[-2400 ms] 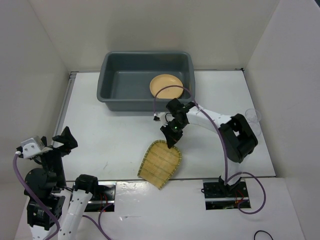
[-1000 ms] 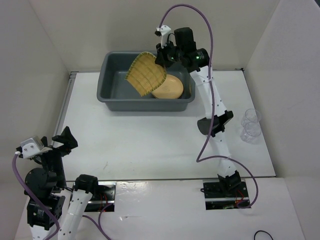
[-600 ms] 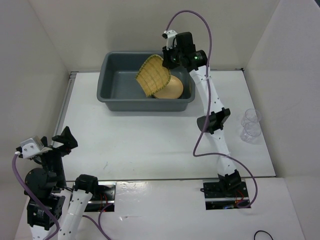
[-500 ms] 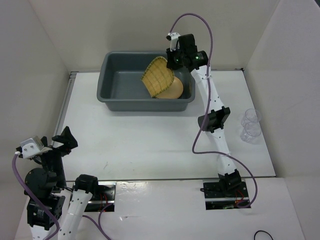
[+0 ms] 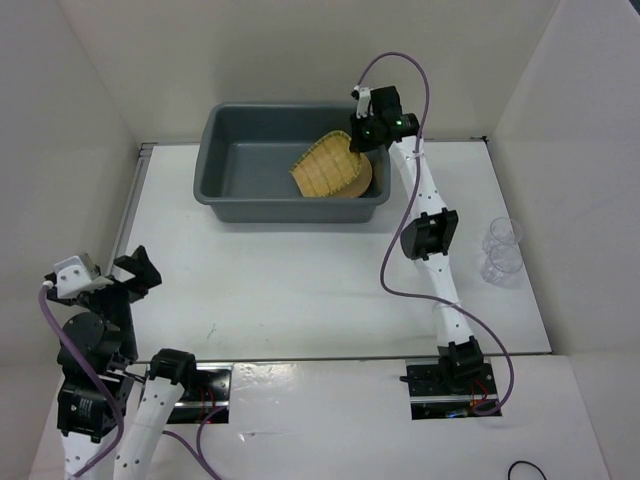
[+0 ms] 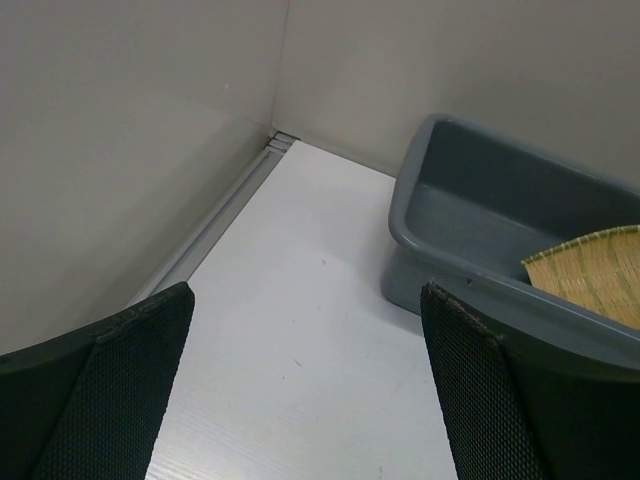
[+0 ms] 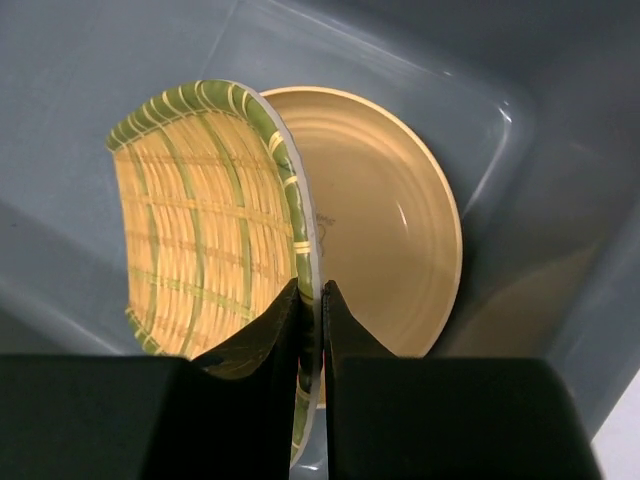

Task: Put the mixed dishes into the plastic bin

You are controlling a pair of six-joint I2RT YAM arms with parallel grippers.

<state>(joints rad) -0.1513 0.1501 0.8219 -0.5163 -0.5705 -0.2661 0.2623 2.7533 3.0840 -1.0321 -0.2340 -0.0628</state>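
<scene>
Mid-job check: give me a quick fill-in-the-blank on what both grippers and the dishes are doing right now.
The right gripper is shut on the edge of the ____, tilted inside the plastic bin.
Under it in the bin lies a yellow-tan ____.
The left gripper stands ____, holding nothing.
Two clear ____ stand on the table, outside the bin.
Missing words: bamboo tray; plate; open; cups.
</scene>
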